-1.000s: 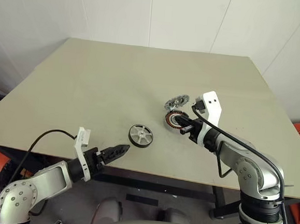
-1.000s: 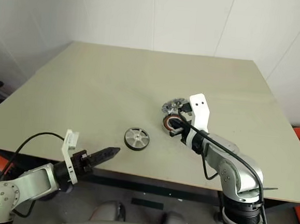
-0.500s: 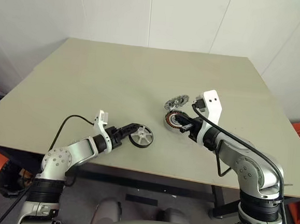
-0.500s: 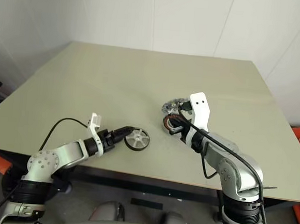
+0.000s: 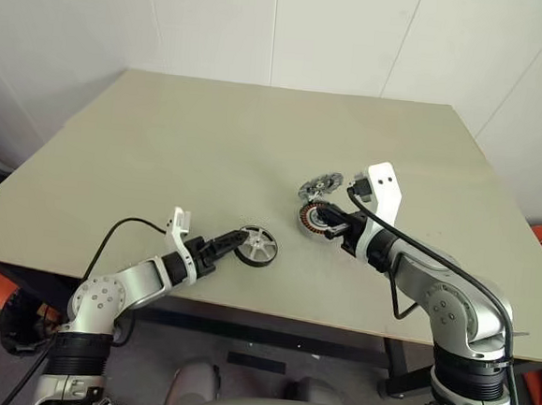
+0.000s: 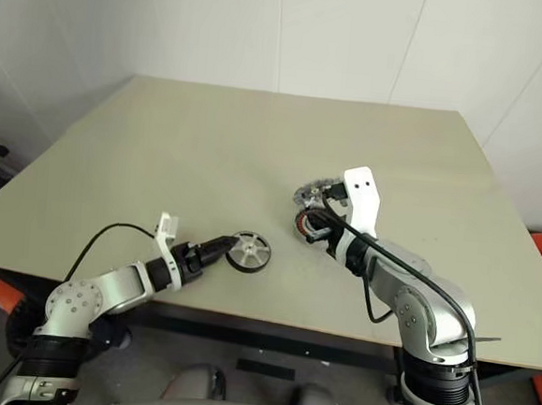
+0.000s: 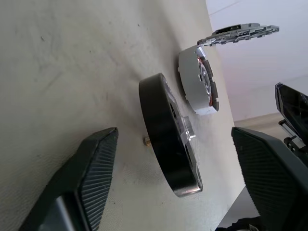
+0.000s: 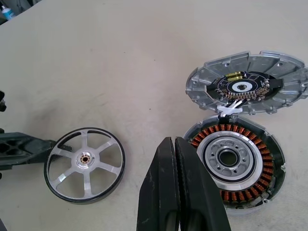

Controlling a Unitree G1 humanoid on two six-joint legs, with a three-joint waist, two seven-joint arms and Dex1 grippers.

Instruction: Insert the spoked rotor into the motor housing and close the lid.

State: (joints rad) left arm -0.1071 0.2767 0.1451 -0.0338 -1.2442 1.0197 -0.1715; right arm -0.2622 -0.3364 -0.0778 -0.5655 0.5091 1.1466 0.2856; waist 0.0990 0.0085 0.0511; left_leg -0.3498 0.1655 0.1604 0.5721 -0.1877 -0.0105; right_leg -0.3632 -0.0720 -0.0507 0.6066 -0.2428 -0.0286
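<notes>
surface: tan table (image 5: 191, 149) against white walls, its far half and left side bare.
change: a second ago the left gripper (image 7: 168, 159) hung off the near edge, short of the wheel; now it reaches over the edge with its fingers spread either side of the spoked rotor (image 5: 254, 245), no grip visible.
rotor: flat on the table near the front edge, left of the motor housing (image 8: 235, 163).
lid: lid (image 8: 248, 84) tipped open behind the housing.
right gripper: right gripper (image 8: 174, 192) unmoved, fingers pressed together, above the housing.
</notes>
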